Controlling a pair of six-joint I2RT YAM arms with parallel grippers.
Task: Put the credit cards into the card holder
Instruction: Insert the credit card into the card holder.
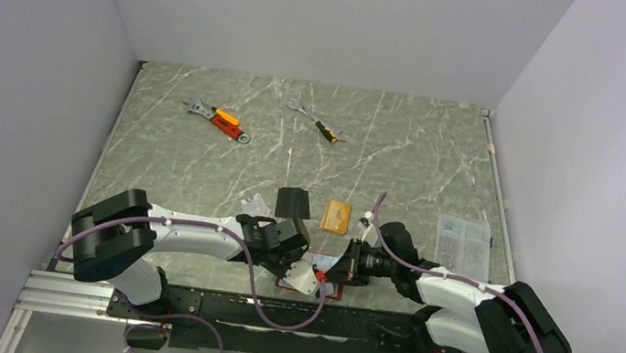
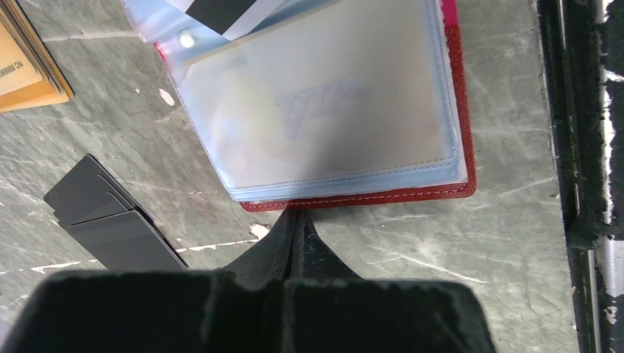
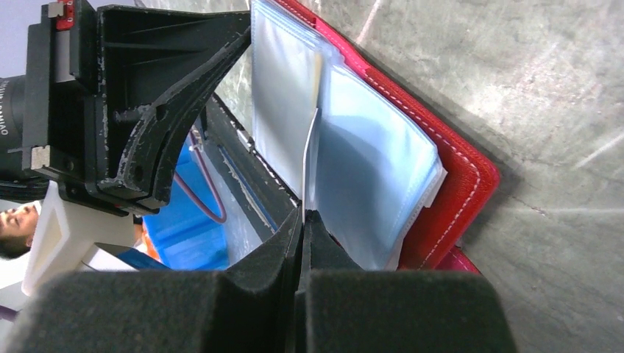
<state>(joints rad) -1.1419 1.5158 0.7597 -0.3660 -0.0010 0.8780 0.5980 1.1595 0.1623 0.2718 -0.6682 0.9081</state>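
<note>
The red card holder [image 2: 412, 195] lies open near the table's front edge, pale blue-grey pockets [image 2: 331, 103] up; it also shows in the right wrist view [image 3: 456, 176] and, mostly hidden, in the top view [image 1: 287, 282]. My left gripper [image 2: 298, 217] is shut and empty, tips touching the holder's red edge. My right gripper [image 3: 304, 215] is shut on a thin silver-grey card [image 3: 313, 154], edge-on between the pocket leaves; its dark stripe shows in the left wrist view [image 2: 221, 11]. An orange-gold card [image 1: 337, 216] [image 2: 22, 70] and black cards [image 1: 292, 201] [image 2: 110, 217] lie on the table beside the holder.
Wrenches and other hand tools lie at the far side. A clear plastic box [image 1: 464, 242] stands at the right. The black base rail [image 2: 581, 147] runs along the front edge, right by the holder. Grey walls close in three sides.
</note>
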